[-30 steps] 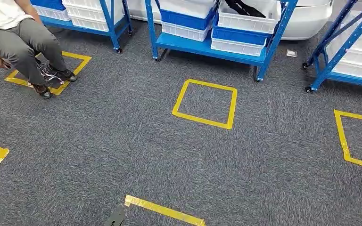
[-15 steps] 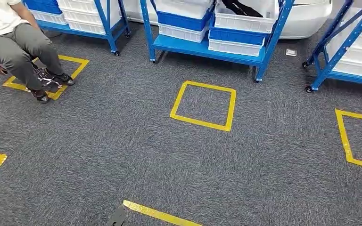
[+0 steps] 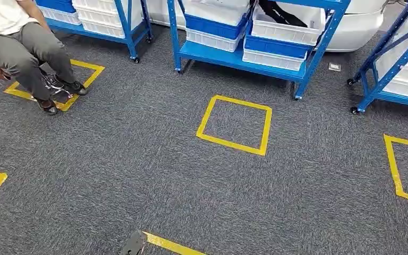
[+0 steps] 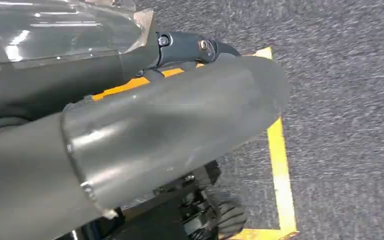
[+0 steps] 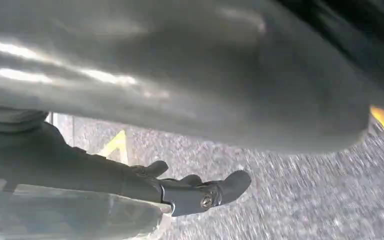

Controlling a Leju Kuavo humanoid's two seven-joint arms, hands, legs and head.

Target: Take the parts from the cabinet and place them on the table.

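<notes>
The parts (image 3: 276,11), dark pieces lying in a white bin (image 3: 287,29) on the blue cabinet (image 3: 234,56), look stiff and light, best taken midway along, while each robot hand (image 4: 190,47) (image 5: 200,192) hangs empty, fingers loosely apart.

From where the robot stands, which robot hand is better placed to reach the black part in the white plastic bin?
Right robot hand, probably: the white plastic bin with the black part lies right of centre.

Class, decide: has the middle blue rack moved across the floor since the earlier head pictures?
No. The blue rack keeps its place behind the yellow tape square; the whole view shifted together.
</notes>
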